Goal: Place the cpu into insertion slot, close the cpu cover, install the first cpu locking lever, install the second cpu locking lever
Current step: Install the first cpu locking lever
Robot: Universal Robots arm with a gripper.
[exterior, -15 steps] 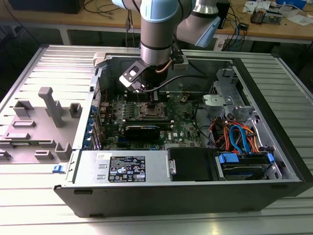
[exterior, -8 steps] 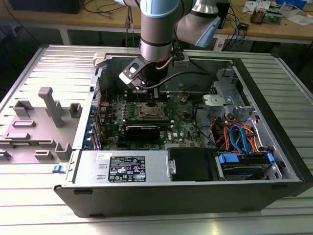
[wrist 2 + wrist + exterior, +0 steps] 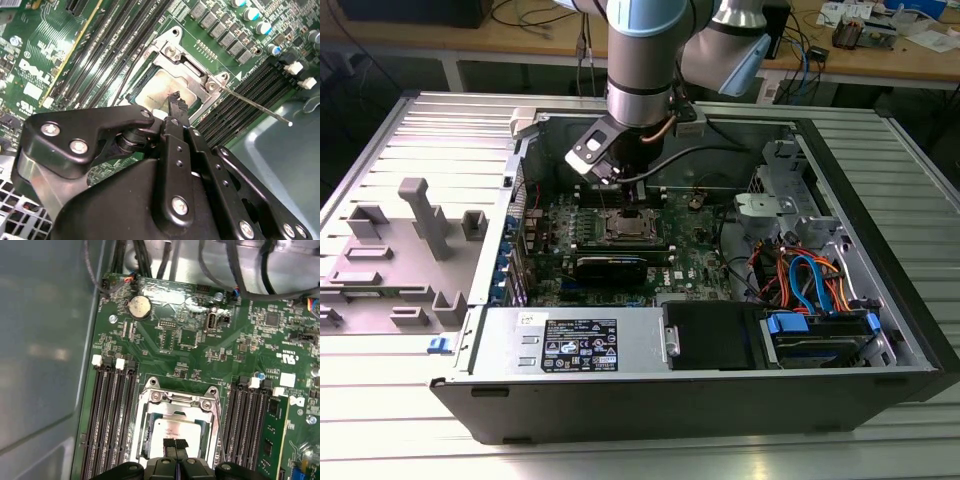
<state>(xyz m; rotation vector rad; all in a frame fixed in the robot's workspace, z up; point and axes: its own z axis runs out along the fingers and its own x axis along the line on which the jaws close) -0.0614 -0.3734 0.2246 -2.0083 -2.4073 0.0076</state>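
Note:
The cpu (image 3: 170, 427) lies silvery side up in the insertion slot (image 3: 146, 434) on the green board, also seen as the cpu (image 3: 156, 92). The cpu cover (image 3: 175, 401) appears to lie flat around it, its window framing the chip; in the second wrist view the cpu cover (image 3: 187, 67) shows its hinge end. A thin locking lever (image 3: 255, 106) juts out free from one corner of the socket. My gripper (image 3: 175, 444) is shut, its tips together right over the chip's top. In the other views the gripper (image 3: 175, 100) (image 3: 628, 207) hovers at the socket (image 3: 625, 230).
Long black memory slots (image 3: 107, 415) (image 3: 247, 415) flank the socket. A coin battery (image 3: 140, 306) and cables sit beyond it, and the grey case wall (image 3: 45, 340) rises beside it. A black card (image 3: 610, 265), a power supply (image 3: 580, 340) and drive cables (image 3: 810, 275) fill the case.

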